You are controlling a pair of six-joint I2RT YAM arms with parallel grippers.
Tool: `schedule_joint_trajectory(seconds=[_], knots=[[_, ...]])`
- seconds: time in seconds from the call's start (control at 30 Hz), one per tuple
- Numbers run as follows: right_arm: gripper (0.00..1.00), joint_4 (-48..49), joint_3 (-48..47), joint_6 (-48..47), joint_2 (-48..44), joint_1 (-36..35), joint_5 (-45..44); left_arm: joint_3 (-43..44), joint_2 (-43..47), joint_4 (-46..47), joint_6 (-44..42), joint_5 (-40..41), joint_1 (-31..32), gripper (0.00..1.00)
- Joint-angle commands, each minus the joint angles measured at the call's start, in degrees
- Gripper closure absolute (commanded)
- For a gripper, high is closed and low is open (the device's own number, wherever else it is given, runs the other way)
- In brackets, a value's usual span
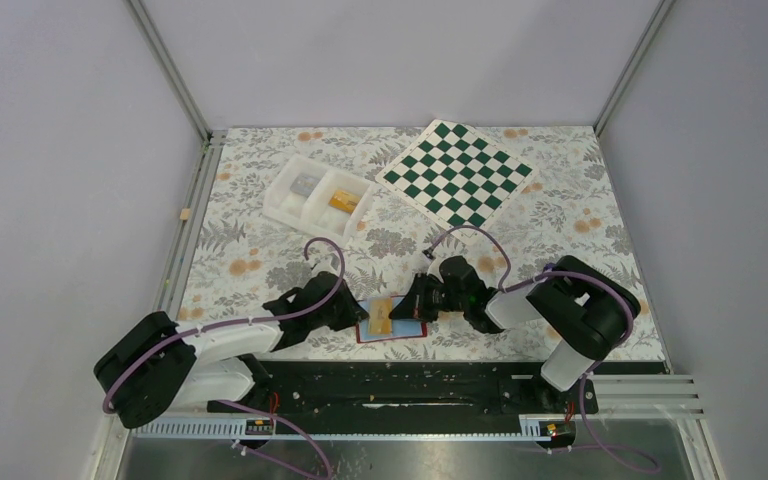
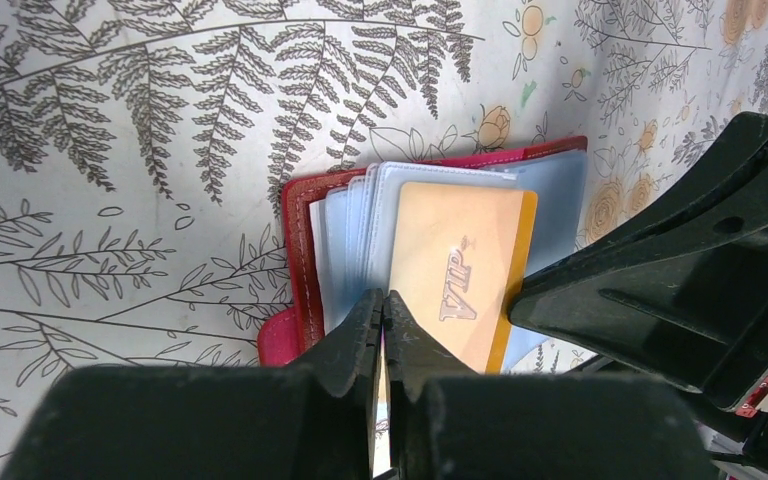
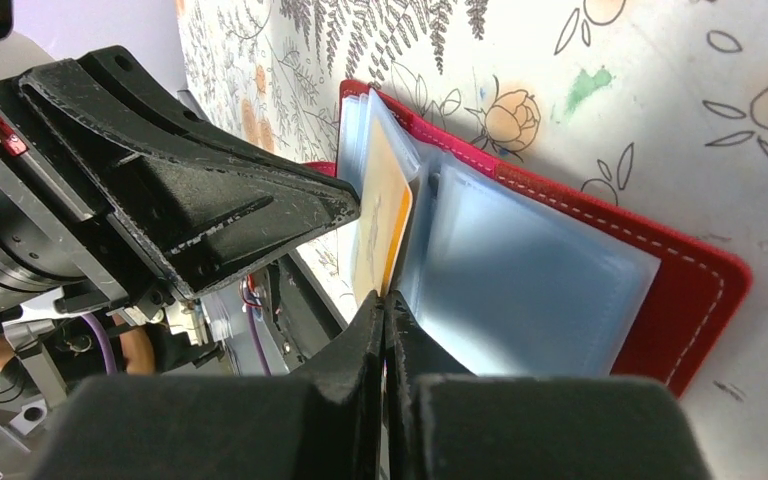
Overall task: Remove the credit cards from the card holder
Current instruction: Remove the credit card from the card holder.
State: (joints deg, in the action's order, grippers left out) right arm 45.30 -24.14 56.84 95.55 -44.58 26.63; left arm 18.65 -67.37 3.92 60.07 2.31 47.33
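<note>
The red card holder (image 1: pixel 397 331) lies open near the table's front edge, its pale blue sleeves (image 3: pixel 520 290) fanned out. An orange-yellow credit card (image 2: pixel 455 270) marked VIP sticks out of one sleeve. My left gripper (image 2: pixel 384 298) is shut, its tips pinching a sleeve at the card's left edge. Coming from the other side, my right gripper (image 3: pixel 384 297) is shut on the card's orange edge. In the top view the left gripper (image 1: pixel 358 314) and right gripper (image 1: pixel 409 306) face each other across the card holder. Any other cards are hidden in the sleeves.
A white two-compartment tray (image 1: pixel 278 210) stands at the back left with small items inside. A green and white chessboard mat (image 1: pixel 457 172) lies at the back centre. The table has a floral cloth (image 1: pixel 580 230). The arm bases and a rail run along the near edge.
</note>
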Motion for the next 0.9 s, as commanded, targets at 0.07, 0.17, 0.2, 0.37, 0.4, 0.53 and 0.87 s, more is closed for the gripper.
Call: schedule_joint_trajectory(seconds=[0.07,0.17,0.2,0.37,0.4,0.53,0.87], knots=[[1.00,-2.78,-1.02,-2.08,-1.99,0.45,1.91,-0.93,-2.63,-6.33,-0.57,-0.37,0.74,0.96],[1.00,-1.98,-0.86,-1.90,-1.53,0.46,2.17,-1.04,-2.41,-6.60,-0.57,-0.22,0.69,0.96],[1.00,-1.73,-0.86,-1.84,-1.49,0.57,2.26,-1.15,-2.36,-6.65,-0.57,-0.20,0.67,0.96],[1.00,-2.69,-0.87,-2.70,-2.16,1.25,2.66,-1.55,-1.72,-7.12,-0.24,0.07,0.66,0.96],[1.00,-2.98,-0.83,-2.90,-2.51,1.37,2.57,-1.66,-1.61,-7.23,-0.15,0.14,0.66,0.96],[1.00,-2.78,0.01,-3.17,-3.14,1.34,2.46,-1.65,-1.32,-7.36,0.04,0.25,0.70,0.96],[0.97,0.16,0.84,-1.46,-2.11,1.80,1.94,-1.73,-1.26,-5.82,0.53,-0.86,0.71,0.96]])
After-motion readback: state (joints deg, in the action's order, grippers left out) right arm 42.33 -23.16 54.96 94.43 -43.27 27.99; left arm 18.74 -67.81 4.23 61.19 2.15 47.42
